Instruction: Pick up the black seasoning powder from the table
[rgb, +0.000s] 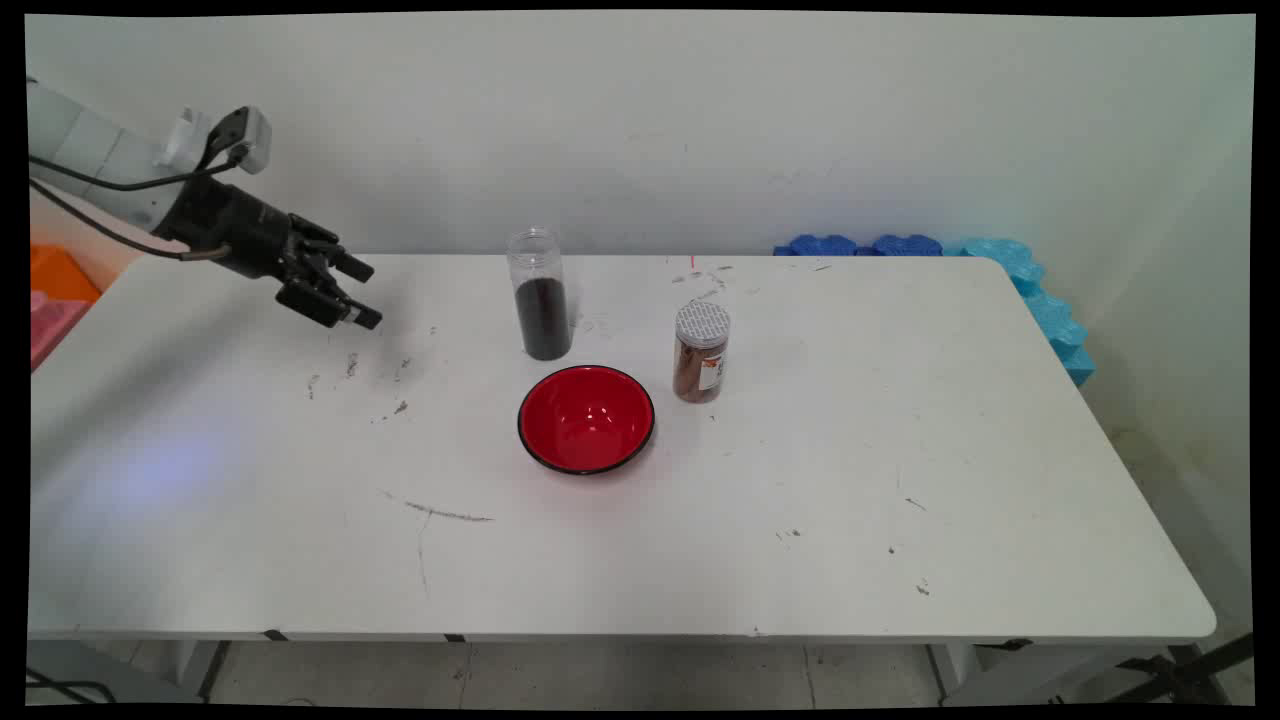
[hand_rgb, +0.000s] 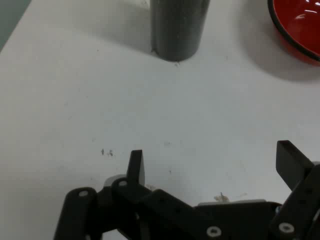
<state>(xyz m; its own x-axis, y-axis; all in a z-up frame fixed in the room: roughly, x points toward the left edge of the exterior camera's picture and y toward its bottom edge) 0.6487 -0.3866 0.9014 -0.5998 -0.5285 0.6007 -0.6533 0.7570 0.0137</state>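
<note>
Your claw (rgb: 358, 293) hangs spread wide and empty above the tabletop (rgb: 250, 480), nearest the clear jar (rgb: 541, 294) beside the red bowl (rgb: 586, 418)

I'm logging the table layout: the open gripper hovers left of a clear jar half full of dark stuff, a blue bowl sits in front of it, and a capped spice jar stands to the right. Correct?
One thing is off: the bowl is red with a black rim, not blue, as the main view shows. The rest holds: the gripper is open, left of the clear jar, and the capped spice jar stands to the right.
</note>
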